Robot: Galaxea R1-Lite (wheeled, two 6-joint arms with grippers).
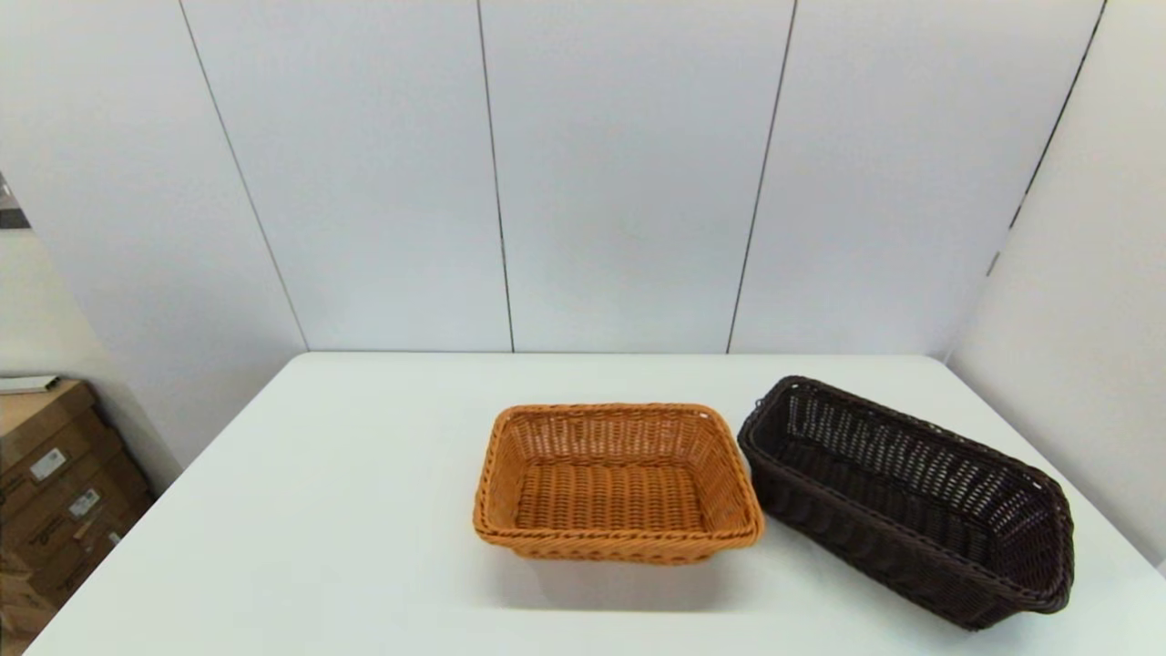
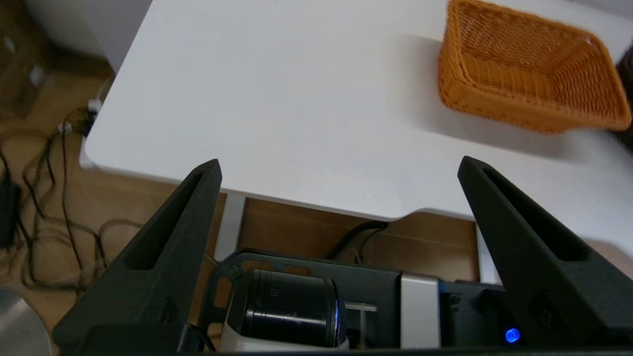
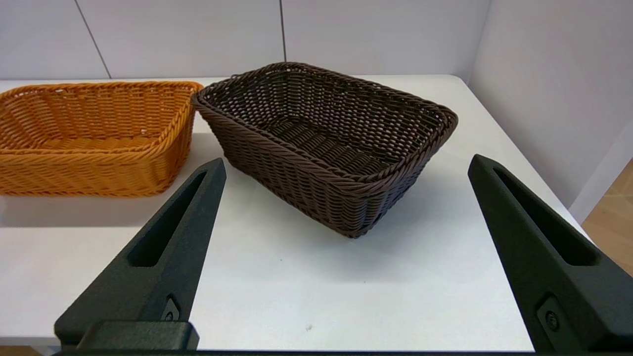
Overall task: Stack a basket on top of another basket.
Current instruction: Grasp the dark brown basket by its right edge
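Facing dark brown basket point(image 3: 326, 148) beside orange basket point(image 3: 94, 138), right gripper point(image 3: 346, 168) spread wide, empty; likely light, stiff, best pinched at rolled rim.

Orange-tan basket point(image 1: 618, 483): uniform colour, tight horizontal weave on floor, vertical ribbing on walls, braided rim. Dark brown basket point(image 1: 911, 501): near-black, open lattice weave on walls showing pale gaps, twisted rope-like rim. Counter point(image 1: 319, 510): plain white, unpatterned. Wall panels point(image 1: 619, 173): pale grey-white, thin dark seams. Cardboard boxes point(image 1: 55, 474): brown with white labels. Left gripper point(image 2: 339, 165) and right gripper point(image 3: 346, 163): matte black. Floor point(image 2: 74, 198): wood-brown, black cables.
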